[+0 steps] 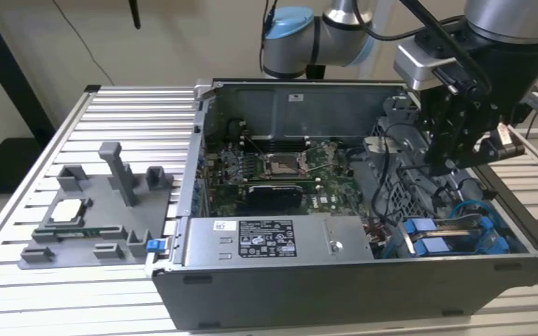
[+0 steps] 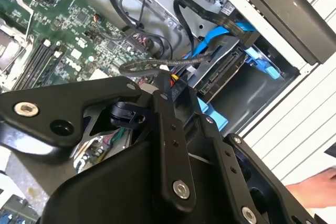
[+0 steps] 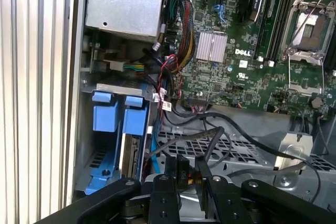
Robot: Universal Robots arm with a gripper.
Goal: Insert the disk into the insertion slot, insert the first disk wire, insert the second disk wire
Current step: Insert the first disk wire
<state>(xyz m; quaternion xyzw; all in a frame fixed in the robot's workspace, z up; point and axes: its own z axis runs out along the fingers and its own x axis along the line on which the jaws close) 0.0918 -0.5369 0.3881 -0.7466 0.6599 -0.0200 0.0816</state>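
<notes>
The disk sits edge-on in the insertion slot of the grey perforated drive cage, with its blue frame at the slot's mouth. In the exterior view the blue frame shows at the case's front right corner, and my gripper hangs over the cage just behind it. The gripper is open by the black connector of a disk wire. In the second wrist view that connector has red and yellow leads and hangs a short way from the disk.
The open computer case lies on a slatted metal table, with motherboard and power-supply box inside. Loose black cables cross the cage. A grey fixture with parts stands at the exterior view's left. A hand rests outside the case.
</notes>
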